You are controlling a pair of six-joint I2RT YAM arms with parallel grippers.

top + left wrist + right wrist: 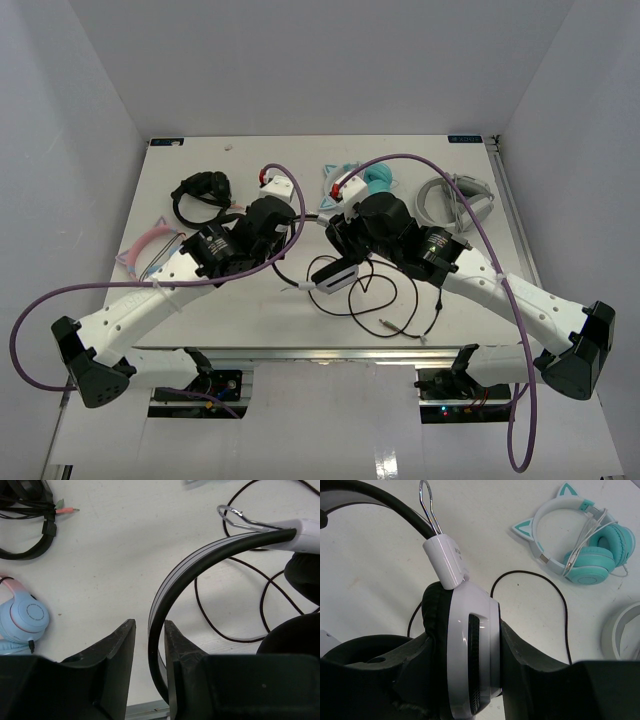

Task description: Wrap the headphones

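Black fingers of left gripper: parted, astride the headband; band lay against one finger, a clear gap showed at the other, so no clamp

Black fingers of right gripper: clenched on one ear cup of the headphones, one finger on the padded side, the other on the white outer shell

Headphones: white with black trim, at mid-table between the two arms, one cup in the right gripper's grasp, the band arching from there across to the left gripper; wire hoop and white slider stood above the held cup

Cable: thin, black, unwound, in loose loops on the table just near of the headphones

Teal cat-ear set: on the table beyond the right gripper, apart from it

Grey-and-white set: far right of the table

Black set: far left of the table, cord bundled

Pink-and-blue set: left edge of the table, near the left arm

Table: white, matte
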